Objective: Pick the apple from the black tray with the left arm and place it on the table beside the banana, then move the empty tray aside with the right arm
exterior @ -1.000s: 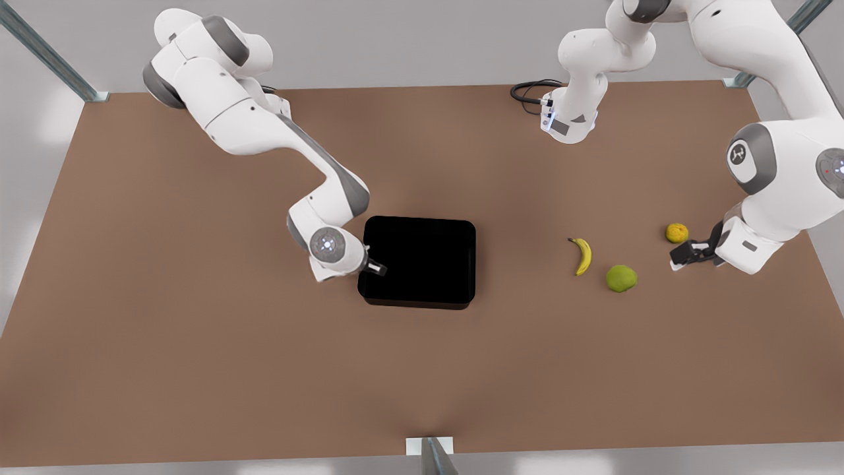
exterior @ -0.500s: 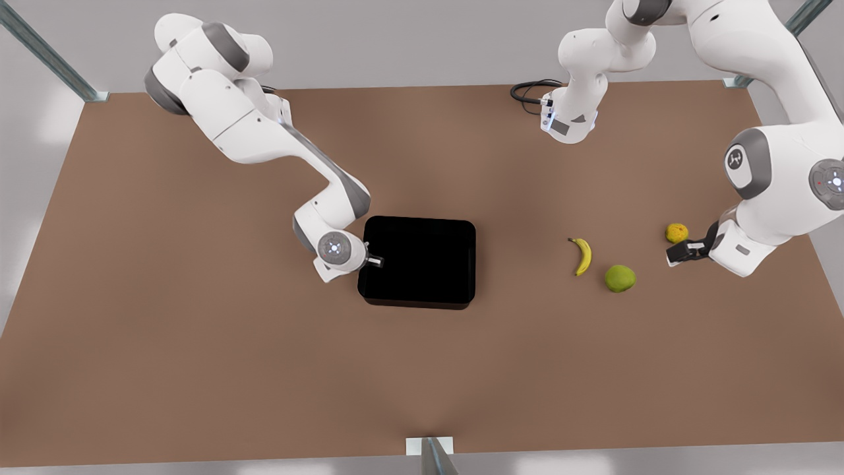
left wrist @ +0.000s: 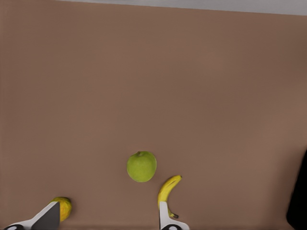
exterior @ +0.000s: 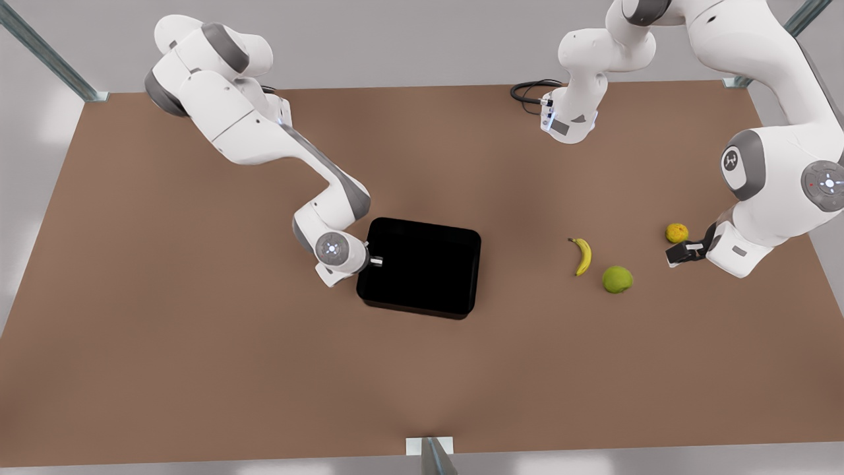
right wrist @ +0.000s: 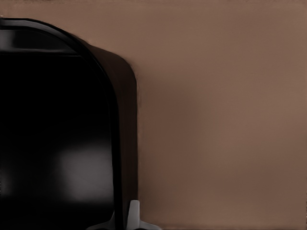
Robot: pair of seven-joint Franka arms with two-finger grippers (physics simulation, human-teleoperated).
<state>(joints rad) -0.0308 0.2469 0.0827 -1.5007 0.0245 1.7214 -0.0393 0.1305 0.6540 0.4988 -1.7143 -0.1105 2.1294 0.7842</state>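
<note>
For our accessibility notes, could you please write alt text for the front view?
An empty black tray lies mid-table with the right gripper at its rim. At the view's right lie a banana, an apple and the left gripper.

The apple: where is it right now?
In the front view the apple lies on the table at the right, close beside the banana, well clear of the black tray.

Apple (exterior: 617, 279) beside banana (exterior: 581, 255); black tray (exterior: 422, 267) empty.
</note>
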